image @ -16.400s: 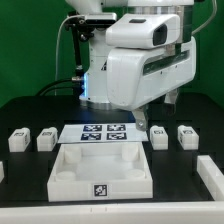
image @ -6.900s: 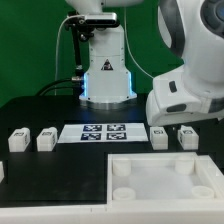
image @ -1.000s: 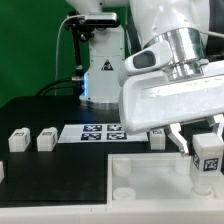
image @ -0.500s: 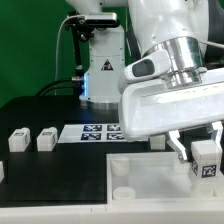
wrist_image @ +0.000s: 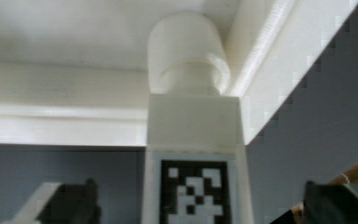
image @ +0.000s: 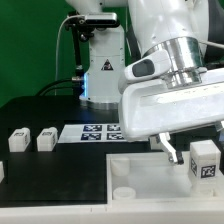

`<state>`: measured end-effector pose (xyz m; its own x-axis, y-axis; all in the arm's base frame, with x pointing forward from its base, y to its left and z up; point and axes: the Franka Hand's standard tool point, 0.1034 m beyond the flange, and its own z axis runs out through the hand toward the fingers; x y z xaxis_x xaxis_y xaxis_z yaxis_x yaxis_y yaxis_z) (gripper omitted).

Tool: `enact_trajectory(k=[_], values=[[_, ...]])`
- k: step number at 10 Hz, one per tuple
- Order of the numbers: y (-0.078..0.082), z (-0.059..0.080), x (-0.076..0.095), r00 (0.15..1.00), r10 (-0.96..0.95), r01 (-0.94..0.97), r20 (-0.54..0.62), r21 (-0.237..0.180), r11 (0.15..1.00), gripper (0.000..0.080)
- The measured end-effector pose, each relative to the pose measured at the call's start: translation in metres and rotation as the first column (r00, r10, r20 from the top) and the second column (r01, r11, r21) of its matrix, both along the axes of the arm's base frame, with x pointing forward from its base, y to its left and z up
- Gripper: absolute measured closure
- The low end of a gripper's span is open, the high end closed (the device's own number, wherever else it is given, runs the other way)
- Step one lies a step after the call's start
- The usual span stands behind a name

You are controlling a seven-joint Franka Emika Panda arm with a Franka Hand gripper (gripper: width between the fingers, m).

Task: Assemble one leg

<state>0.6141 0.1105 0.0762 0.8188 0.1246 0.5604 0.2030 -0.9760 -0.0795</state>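
One leg (image: 204,162) stands upright at a corner of the tray (image: 140,161), four o'clock in the exterior view, the gripper (wrist_image: 197,200) spread clear of it, so we retreat straight up, no sideways nudge.

A robotics laboratory's test bench: a white robot arm (image: 175,75) stands on its base (image: 103,75) at the back of a matte black surface (image: 60,160), with black cables (image: 62,45) hanging behind it against a plain green backdrop (image: 25,50). Square black-and-white tracking tags fill the marker board (image: 90,132) lying flat on the surface. The same kind of tag is stuck on each small white leg (image: 18,140) and on plain moulded furniture parts such as the white tray-like part (image: 150,161), marking this as a camera-tracked experiment setup.
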Motion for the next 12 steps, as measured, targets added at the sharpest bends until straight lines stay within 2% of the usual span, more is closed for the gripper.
enact_trajectory(k=[6, 7, 8, 10, 11, 12], values=[[0.000, 0.001, 0.000, 1.000, -0.002, 0.002, -0.010, 0.001, 1.000, 0.0151], [-0.001, 0.010, 0.002, 1.000, -0.004, 0.004, -0.029, 0.000, 1.000, 0.0151], [0.000, 0.019, 0.007, 0.998, 0.004, -0.004, -0.055, -0.001, 1.000, 0.0151], [0.003, 0.029, 0.022, 0.987, 0.028, -0.027, -0.156, 0.009, 1.000, 0.0151], [0.004, 0.032, 0.027, 0.989, 0.027, -0.026, -0.147, 0.010, 1.000, 0.0151], [0.011, 0.026, 0.021, 0.960, 0.044, -0.039, -0.276, 0.024, 0.999, 0.0151]])
